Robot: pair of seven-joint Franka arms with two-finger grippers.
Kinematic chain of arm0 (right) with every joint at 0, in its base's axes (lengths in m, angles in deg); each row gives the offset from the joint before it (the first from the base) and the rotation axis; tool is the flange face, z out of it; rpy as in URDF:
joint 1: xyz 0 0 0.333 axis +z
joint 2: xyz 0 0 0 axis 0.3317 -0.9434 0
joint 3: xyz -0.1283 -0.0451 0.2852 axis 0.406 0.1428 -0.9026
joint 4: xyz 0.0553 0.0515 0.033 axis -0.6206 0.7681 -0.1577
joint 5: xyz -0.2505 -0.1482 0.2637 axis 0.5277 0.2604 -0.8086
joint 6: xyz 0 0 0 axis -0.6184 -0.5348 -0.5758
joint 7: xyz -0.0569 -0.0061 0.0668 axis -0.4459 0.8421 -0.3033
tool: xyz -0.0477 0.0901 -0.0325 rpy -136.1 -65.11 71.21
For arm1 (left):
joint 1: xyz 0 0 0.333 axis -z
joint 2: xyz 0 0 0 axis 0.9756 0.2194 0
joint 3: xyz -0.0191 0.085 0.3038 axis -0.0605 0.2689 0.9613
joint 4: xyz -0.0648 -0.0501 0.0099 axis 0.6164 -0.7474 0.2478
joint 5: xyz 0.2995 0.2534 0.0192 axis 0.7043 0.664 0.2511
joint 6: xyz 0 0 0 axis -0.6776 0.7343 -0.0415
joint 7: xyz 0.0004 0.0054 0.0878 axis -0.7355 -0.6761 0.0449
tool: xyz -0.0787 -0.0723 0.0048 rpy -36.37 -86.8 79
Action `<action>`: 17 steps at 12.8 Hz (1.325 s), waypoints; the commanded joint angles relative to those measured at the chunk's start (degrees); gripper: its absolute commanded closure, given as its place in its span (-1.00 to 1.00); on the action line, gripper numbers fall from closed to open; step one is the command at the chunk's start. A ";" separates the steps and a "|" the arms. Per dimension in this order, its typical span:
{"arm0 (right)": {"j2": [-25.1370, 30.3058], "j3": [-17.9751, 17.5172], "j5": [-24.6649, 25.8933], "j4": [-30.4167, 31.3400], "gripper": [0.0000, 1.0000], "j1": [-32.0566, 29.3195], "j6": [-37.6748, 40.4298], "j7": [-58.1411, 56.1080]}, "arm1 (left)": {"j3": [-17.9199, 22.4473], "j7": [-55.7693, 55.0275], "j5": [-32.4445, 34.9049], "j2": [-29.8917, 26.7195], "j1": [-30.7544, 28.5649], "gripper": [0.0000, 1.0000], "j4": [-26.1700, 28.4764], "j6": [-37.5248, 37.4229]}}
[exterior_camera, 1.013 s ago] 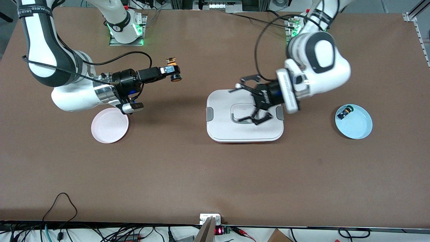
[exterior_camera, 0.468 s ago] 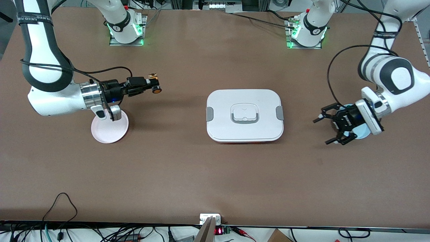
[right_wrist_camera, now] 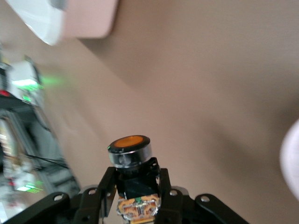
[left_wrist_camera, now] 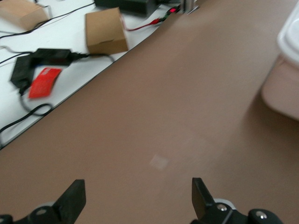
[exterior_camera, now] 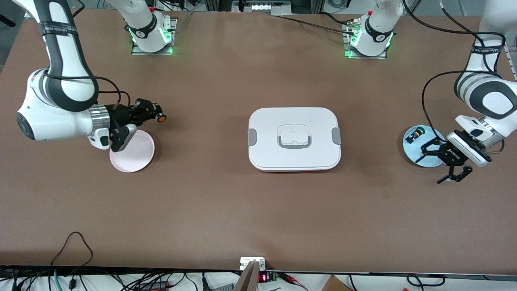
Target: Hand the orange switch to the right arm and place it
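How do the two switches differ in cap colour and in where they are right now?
The orange switch has an orange cap; the other switch has a green one. The orange switch is held in the shut right gripper above the table beside the pink plate; the green-capped one lies loose on the blue plate. Both are small push-buttons.

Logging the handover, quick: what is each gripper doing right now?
Left gripper: open, empty, over the blue plate.
Right gripper: shut on the orange switch.

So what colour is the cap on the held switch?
Orange cap, clearest in the right wrist view.
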 commanded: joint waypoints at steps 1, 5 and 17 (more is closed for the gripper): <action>0.11 -0.58 10.77 0.22 0.60 -0.50 -4.52 -5.16 | 2.31 1.32 6.50 0.86 0.17 -1.00 -3.27 1.59; -1.91 -0.66 24.35 0.92 0.60 -2.95 -14.37 -15.70 | 2.31 -13.13 25.56 0.77 0.61 -1.00 -10.39 0.63; -6.31 -3.82 29.11 6.81 0.60 -6.48 -35.83 -32.51 | 2.22 -66.25 64.01 -5.73 8.42 -1.00 -29.57 -36.10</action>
